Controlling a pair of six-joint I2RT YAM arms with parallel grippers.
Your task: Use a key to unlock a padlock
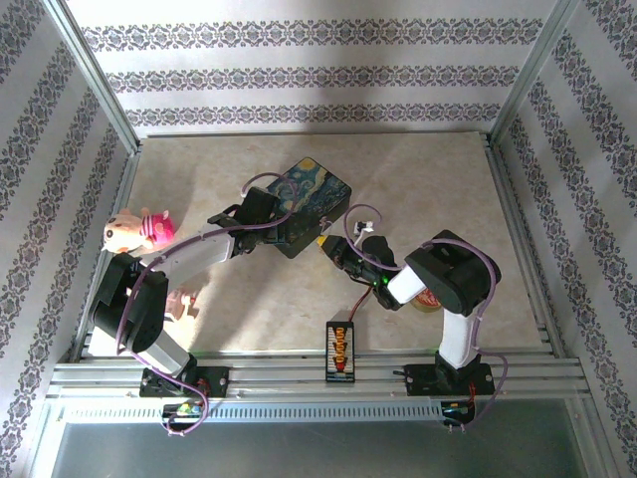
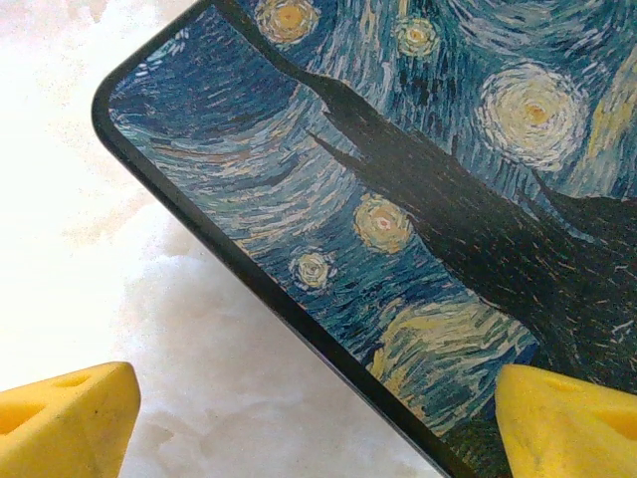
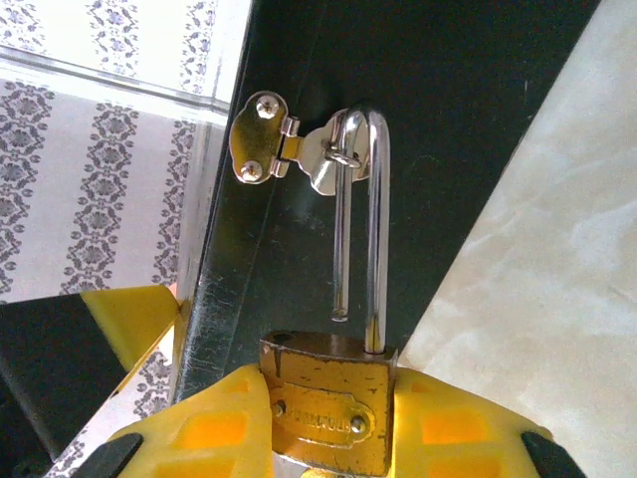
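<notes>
The right end effector (image 3: 333,430) clamps the brass body of the padlock (image 3: 328,403) beside the wall of the dark-blue box (image 3: 418,90). The shackle (image 3: 376,239) is sprung, with 1 leg free, but its loop is hooked through the silver clasp (image 3: 261,137). A straight pull would likely snag there, dragging the box or twisting the lock out of the pads. The left end effector (image 2: 318,423), spread wide and holding nothing, straddles the lid's corner edge without bracing it. Open desk (image 1: 438,189) lies right of the box, whose wall crowds the lock.
</notes>
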